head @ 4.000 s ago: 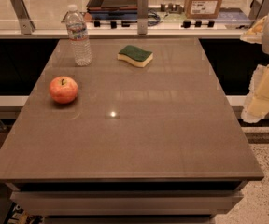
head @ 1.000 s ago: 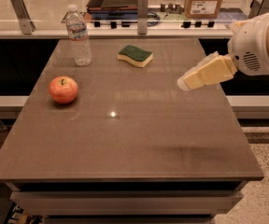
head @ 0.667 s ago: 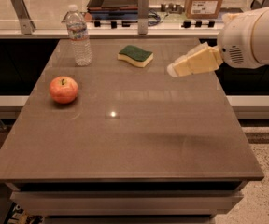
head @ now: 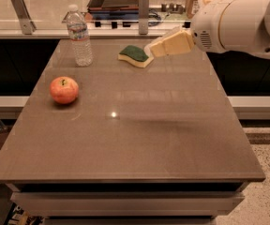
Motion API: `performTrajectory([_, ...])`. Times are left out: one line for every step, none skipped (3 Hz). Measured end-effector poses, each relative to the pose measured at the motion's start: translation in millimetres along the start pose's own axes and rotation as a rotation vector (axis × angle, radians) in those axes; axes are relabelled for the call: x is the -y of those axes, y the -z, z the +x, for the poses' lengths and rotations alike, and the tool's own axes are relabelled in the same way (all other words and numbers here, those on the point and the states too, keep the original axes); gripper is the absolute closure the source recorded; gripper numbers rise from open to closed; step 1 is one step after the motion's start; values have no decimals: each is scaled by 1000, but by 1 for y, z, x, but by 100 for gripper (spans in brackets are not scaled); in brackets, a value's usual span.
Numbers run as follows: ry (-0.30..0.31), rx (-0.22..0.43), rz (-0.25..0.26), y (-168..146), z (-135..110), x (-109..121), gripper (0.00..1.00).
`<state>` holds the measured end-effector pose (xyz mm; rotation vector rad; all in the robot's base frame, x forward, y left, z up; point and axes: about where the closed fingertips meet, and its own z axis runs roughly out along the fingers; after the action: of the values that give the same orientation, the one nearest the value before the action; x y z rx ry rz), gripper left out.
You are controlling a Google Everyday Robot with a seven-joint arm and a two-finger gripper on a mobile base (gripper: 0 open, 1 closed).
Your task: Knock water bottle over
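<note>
The gripper (head: 153,48) hangs over the far right part of the counter (head: 153,144), its cream tip pointing left and slightly down, high above the counter and only in my view overlapping the right end of the green-and-yellow sponge (head: 134,56). Whether it is clenched or released I cannot tell from here; it reads as one pale wedge, and nothing shows in it. Behind it the thick white arm (head: 238,20) reaches in from the right.

The water bottle (head: 80,35) stands upright near the far left corner of the counter, well apart from the gripper, with the sponge lying between the two. The apple (head: 63,89) sits nearer to me on the left side, in front of the bottle and clear of it.

So the approach is only partly made, I'd say, and the knock itself is not yet done. To do it well, the gripper should cross leftward high enough to pass over the sponge without dragging it, then meet the bottle up near its shoulder, above the label band. A push low down would likely just slide a light plastic bottle along this smooth top (it looks slick, with the lamp glinting off it). A short, firm sideways sweep seems best. The bottle stands close to the left edge, so a long follow-through risks sending it off the counter.
</note>
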<state>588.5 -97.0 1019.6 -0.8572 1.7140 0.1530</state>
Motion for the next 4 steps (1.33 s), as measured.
performTrajectory([-7,40,-47,-30,-13,-8,0])
performTrajectory([-30,73,-82,-64,-19,-13,0])
performTrajectory([-53,136,-135,-124,-39,-21,0])
performTrajectory([-53,136,-135,-124,-39,-22,0])
